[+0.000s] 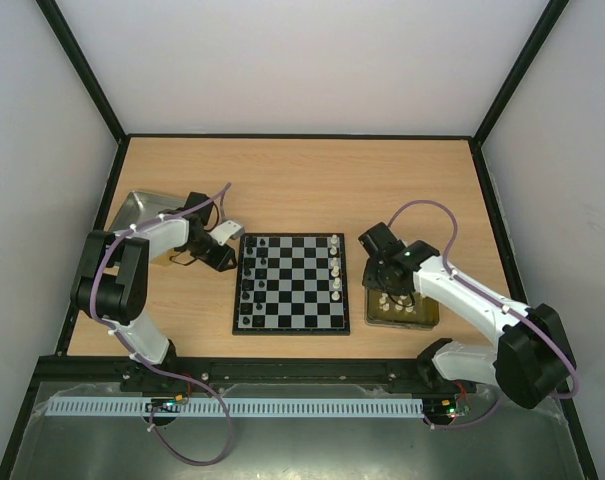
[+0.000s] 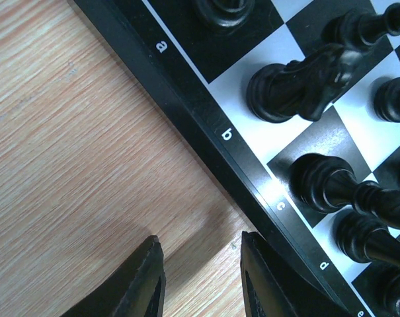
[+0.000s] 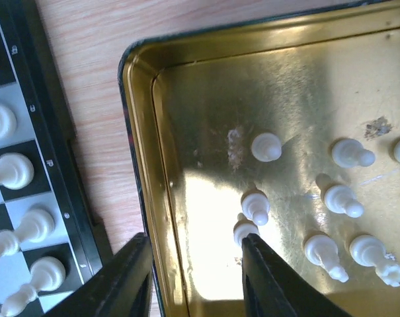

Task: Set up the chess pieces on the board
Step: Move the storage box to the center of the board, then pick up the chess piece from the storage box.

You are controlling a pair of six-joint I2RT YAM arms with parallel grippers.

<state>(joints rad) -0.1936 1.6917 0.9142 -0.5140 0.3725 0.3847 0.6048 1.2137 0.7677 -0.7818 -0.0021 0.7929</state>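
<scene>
Filling most of the top view, the table (image 1: pixel 302 180) is pale wood between grey walls. At its centre lies the board (image 1: pixel 294 295), square to the frame. A silver tray (image 1: pixel 132 210) sits at the table's left edge, up and left of the board. A gold tray (image 1: pixel 429 318) lies just right of the board's lower right corner.

The left arm (image 1: pixel 122 275) rises from the lower left and bends right toward the board's left rim. The right arm (image 1: pixel 482 305) comes from the lower right and reaches left over the gold tray.

The left claw (image 2: pixel 203 247) is just beside the left rim. At the bottom of its wrist view its fingers stand apart, with bare wood between them and nothing held. The right claw (image 3: pixel 196 244) is over the gold tray's left end. Its fingers are parted astride the tray's left wall, one outside and one inside, and they grip no piece.

Black pieces (image 1: pixel 248 275) stand along the board's left columns, and a knight (image 2: pixel 305 82) is on the light square by the letter b. White pieces (image 1: pixel 335 270) stand in the right column. More white ones (image 3: pixel 345 198) lie loose in the gold tray, right of centre in the wrist view. The nearest (image 3: pixel 244 231) is just beside the inner finger's tip; I cannot tell whether they touch.
</scene>
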